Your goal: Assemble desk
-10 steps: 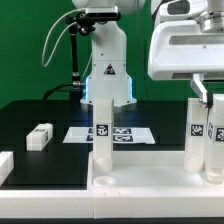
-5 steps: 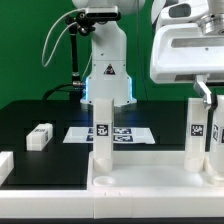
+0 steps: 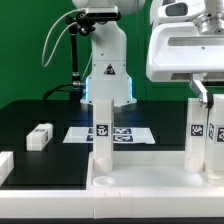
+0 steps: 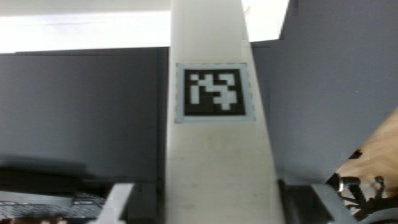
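1. My pincer (image 3: 203,95) is closed on the white oblong plastic block leg (image 3: 197,140) I'm working on. The leg stands upright between my fingers, its foot down on the wide shallow rimmed white plastic panel (image 3: 150,184), near one end of it.
2. Grip status: holding the leg. In the wrist view the leg fills the middle, with its black-and-white square tag (image 4: 214,90) facing the camera. Grey finger parts sit just beside it on both sides. They're squeezing it.
3. The bit that matters: the leg's long axis is vertical, at a slant to my own reach, top end nearest me. So my guess is the next move is a twist or a push straight down that axis, with no sideways travel.
4. If I'm off-centre or tilted, I reckon the leg binds or leans instead of seating.
5. Other stuff:
   - A second upright white block leg (image 3: 101,135) stands on the panel, well off to one side of the pincer.
   - A loose white block leg (image 3: 39,136) lies flat on the black bench (image 3: 40,112), further out the same way.
   - Something white sits just past my leg on the other side, cut off by the frame. No idea what it is.
6. I'd call the desk partway done, since at least that loose leg isn't fitted yet.
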You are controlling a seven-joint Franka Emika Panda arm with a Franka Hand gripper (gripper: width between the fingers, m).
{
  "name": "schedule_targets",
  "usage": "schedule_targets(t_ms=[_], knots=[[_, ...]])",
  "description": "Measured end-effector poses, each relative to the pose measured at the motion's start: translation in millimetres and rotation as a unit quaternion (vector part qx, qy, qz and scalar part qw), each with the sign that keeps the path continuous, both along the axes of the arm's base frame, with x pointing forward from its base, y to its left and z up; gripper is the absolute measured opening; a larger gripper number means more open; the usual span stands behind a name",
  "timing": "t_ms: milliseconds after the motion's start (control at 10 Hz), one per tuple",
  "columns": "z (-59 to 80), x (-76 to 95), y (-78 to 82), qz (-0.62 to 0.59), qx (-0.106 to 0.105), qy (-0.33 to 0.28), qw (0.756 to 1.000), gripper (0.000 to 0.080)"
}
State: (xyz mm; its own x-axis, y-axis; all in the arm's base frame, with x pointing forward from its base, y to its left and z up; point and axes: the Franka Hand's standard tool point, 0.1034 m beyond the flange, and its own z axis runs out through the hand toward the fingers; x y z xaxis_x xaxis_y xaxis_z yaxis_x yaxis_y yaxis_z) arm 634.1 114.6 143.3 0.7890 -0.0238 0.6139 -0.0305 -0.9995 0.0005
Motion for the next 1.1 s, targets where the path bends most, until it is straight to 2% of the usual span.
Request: schedule_targets(t_ms=[400, 900, 1100], knots=[[-3.1, -4.9, 1.3, 0.006, -0.004, 0.004, 1.000, 0.0288], [-14.0, -8.7, 5.5, 0.008, -0.005, 0.009, 1.000, 0.0288], [-14.8, -7.1, 5.7, -0.002, 0.000, -0.016, 1.000, 0.0288]])
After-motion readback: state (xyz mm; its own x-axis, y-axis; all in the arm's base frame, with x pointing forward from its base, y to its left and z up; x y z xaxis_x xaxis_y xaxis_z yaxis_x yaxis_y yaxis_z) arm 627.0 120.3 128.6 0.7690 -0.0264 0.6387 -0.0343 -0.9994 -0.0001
